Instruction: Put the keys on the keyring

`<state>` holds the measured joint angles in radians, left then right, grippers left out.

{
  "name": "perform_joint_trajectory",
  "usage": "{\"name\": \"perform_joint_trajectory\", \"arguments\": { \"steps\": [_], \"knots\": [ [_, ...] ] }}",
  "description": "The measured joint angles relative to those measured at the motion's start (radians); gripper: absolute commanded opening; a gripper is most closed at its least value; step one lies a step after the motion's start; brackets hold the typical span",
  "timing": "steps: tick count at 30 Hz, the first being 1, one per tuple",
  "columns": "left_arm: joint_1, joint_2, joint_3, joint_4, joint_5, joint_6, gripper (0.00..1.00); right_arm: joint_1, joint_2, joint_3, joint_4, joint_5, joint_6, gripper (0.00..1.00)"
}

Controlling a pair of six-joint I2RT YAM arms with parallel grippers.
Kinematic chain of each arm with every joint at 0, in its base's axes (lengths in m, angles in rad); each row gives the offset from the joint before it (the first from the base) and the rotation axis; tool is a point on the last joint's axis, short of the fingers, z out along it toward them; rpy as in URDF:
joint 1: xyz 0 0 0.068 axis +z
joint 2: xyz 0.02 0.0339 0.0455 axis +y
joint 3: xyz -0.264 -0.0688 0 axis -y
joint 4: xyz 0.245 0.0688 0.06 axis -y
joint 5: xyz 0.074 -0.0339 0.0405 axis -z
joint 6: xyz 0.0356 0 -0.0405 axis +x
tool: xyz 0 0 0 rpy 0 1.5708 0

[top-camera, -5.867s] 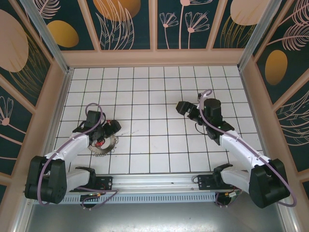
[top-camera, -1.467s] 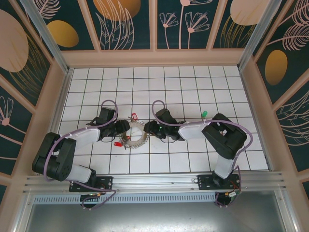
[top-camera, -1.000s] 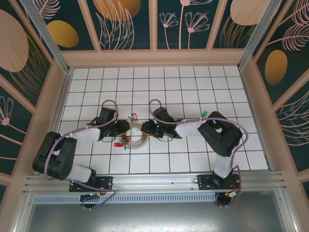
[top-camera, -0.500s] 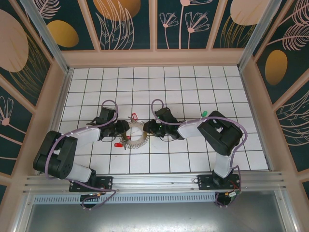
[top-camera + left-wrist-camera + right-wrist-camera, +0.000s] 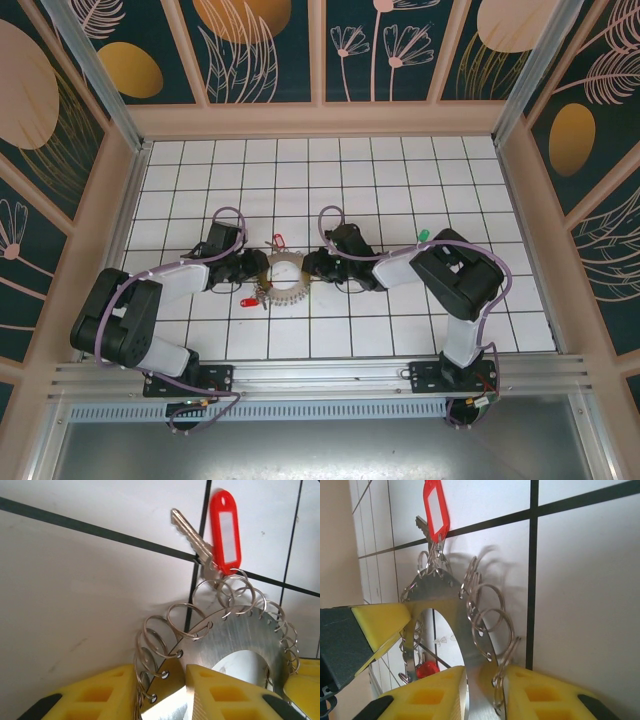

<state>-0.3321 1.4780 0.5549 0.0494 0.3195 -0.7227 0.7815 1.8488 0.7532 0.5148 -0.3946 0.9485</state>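
Left wrist view: left gripper (image 5: pixel 161 682) nearly closed, pinching the keyring (image 5: pixel 240 635) by its rim; right gripper (image 5: pixel 482 680) likewise clamps the opposite rim; keyring sits mid tiled floor (image 5: pixel 400 180) between them; red-tagged key (image 5: pixel 224 530) attached.

White-and-black arms (image 5: pixel 172 280), lilac cables (image 5: pixel 228 213), yellow fingers (image 5: pixel 92 696)

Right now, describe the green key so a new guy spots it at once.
On the white tiled floor, look right of the keyring, along the right arm. The green key lies alone on a tile just beyond that arm. Its tag is green; the red keys sit at the keyring.
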Motion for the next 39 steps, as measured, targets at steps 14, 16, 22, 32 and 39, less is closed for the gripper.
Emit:
{"name": "perform_joint_trajectory", "arguments": {
  "steps": [14,16,22,32,39],
  "knots": [
    [-0.001,0.008,0.0,0.0,0.008,-0.007,0.4,-0.024,-0.055,-0.036,0.036,-0.027,-0.004,0.1],
    [-0.001,0.003,0.0,0.0,0.006,-0.015,0.47,-0.029,-0.078,-0.04,0.044,-0.028,-0.004,0.1],
    [-0.003,-0.068,0.001,-0.005,-0.03,-0.034,0.72,-0.053,-0.145,-0.068,0.05,-0.035,-0.004,0.08],
    [-0.003,-0.278,0.047,0.011,-0.054,-0.05,0.92,-0.169,-0.352,-0.137,0.092,-0.118,0.02,0.08],
    [-0.003,-0.276,0.092,0.128,0.12,-0.1,0.81,-0.228,-0.505,-0.137,0.11,-0.165,0.027,0.09]
  ]
}}
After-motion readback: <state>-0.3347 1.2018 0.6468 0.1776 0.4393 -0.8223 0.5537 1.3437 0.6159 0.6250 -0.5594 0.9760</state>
